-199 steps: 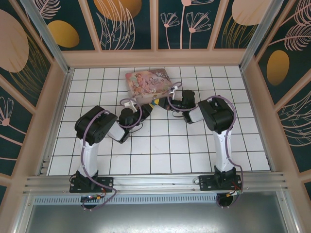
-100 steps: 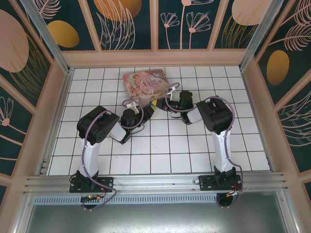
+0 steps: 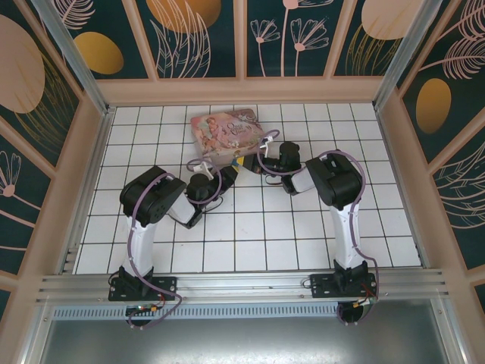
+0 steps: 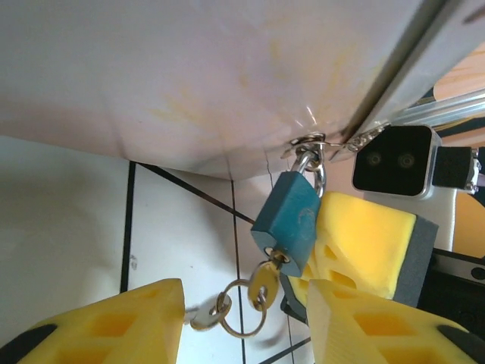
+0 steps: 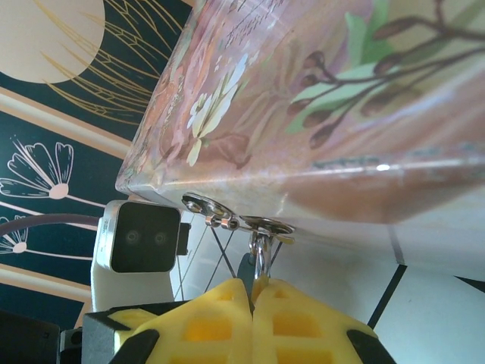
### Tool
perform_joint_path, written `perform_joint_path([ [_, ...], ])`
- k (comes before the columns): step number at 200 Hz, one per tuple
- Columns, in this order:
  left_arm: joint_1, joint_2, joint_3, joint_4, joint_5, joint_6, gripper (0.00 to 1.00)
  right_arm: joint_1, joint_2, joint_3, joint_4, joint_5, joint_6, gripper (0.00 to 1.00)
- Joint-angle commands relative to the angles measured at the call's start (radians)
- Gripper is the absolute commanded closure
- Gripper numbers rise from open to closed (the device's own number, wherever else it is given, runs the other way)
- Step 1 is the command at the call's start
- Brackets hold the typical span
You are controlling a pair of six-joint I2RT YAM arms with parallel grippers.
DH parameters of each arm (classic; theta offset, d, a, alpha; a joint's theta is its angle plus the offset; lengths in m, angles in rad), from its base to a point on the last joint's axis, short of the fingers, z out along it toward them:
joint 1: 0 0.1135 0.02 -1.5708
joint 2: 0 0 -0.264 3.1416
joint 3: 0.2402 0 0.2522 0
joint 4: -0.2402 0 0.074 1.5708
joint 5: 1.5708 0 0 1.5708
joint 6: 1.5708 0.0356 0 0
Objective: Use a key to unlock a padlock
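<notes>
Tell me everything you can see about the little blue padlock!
The padlock is tiny, with a blue-green body and a thin silver shackle, both metal-looking. It hangs tilted from the hasp of the tin, above the tiles, shackle seemingly shut. A brass-coloured key sits in its bottom keyhole, a ring dangling from it. The right gripper is shut beside it, a yellow pad against its side.

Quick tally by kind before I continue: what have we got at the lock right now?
tin box: 1
padlock: 1
keys: 2, the key in the padlock and a blurred second key on the ring
key ring: 1
Total: 5
</notes>
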Motion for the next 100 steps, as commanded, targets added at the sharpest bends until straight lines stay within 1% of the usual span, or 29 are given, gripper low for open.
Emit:
perform_joint_path([
  [1, 0.003, -0.025, -0.005, 0.069, -0.038, -0.011, 0.53, 0.021, 0.032, -0.012, -0.01, -0.073, 0.062, 1.0],
  [100, 0.003, -0.016, 0.014, 0.079, -0.045, -0.014, 0.71, 0.021, 0.037, -0.019, -0.003, -0.076, 0.062, 1.0],
])
